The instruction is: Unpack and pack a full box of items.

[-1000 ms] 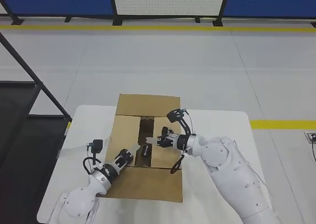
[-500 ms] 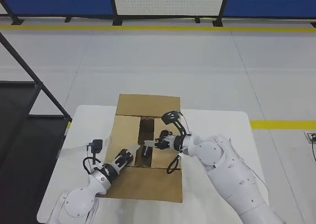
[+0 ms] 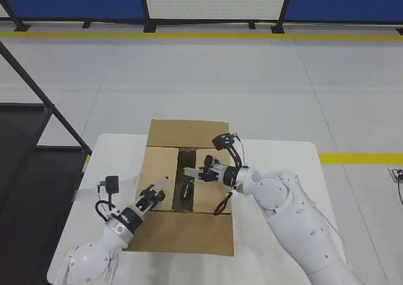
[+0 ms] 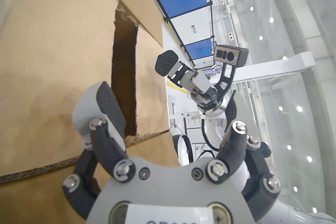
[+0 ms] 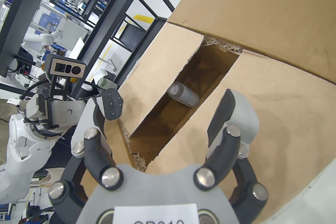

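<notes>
Top view: cardboard box (image 3: 189, 133) on white table (image 3: 115, 153). Its inner flaps (image 3: 160, 162) are parted to a narrow slot (image 3: 185, 182). Left gripper (image 3: 160, 191) and right gripper (image 3: 202, 173) flank the slot above the flaps. Pale floor (image 3: 222, 78), yellow line (image 3: 372, 158), black rack (image 3: 8, 135) alongside.
Left wrist view: claw spread, empty, over one flap.
Right wrist view: claw spread, empty. Grey canister (image 5: 183, 95) lies inside the box.
Judged: unpacking barely begun; next move is to draw both empty grippers back from the box.
</notes>
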